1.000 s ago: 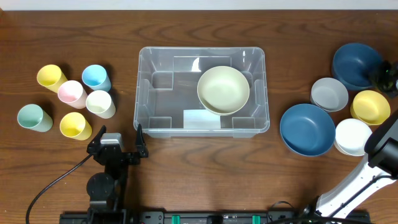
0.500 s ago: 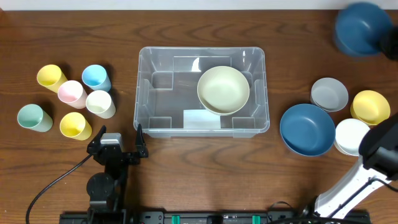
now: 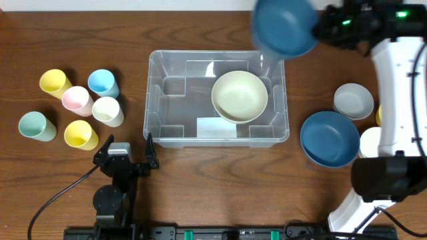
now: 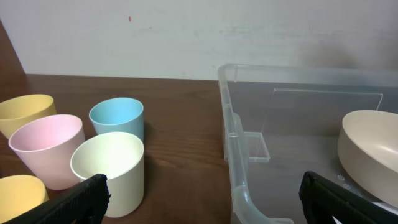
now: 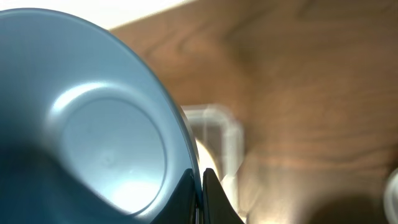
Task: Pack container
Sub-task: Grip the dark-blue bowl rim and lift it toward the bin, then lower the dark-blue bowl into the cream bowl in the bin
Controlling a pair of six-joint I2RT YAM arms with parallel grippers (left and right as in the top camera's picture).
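our right gripper [image 5: 200, 186] is clamped on the rim of a dark blue bowl [image 3: 285, 27], the two fingers pinching the bowl's edge at the bottom of the wrist view. the bowl hangs in the air and is blurred in the overhead view. there it shows over the far right corner of the container [image 3: 180, 100], overlapping the far rim. how high it rides we cannot tell.

from the held bowl, the container lies toward us and to the left. its long axis runs left to right across the table [image 3: 213, 173]. a cream bowl [image 3: 239, 97] already sits in its right half. the left half is bare, apart from a pale label [image 3: 217, 128] by the near wall.

we judge that the coming move turns on this: either come toward us a little and nest the blue bowl in the cream one, or carry it further left to the bare half.

our left gripper [image 3: 125, 142] rests with its jaws spread wide and holding nothing, just beside the container's near left corner. it is nearer the cups [image 3: 108, 111] than any bowl.
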